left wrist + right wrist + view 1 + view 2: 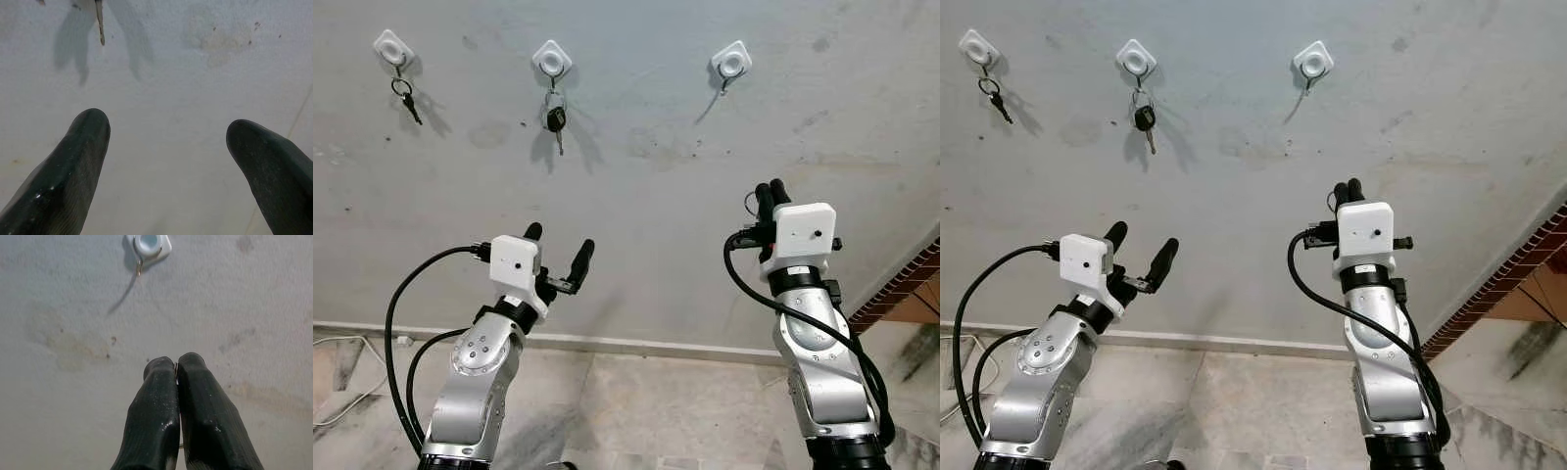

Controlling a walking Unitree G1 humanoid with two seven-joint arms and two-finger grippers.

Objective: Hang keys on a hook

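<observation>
Nearest the camera, both arms were raised toward the wall; left tool (560,249) had fingers spread, holding nothing; right tool (771,194) had fingers pressed together, pinching a thin metal ring (176,366) seen between the tips, presumably the keys' ring; keys themselves hidden. Further up the wall, three hooks: left hook (392,46) and middle hook (551,59) each carried keys; right hook (731,62) was bare. Judged step: carry-to-hook; next move needs the right tool lifted to the bare hook, ring looped over its tip.
</observation>
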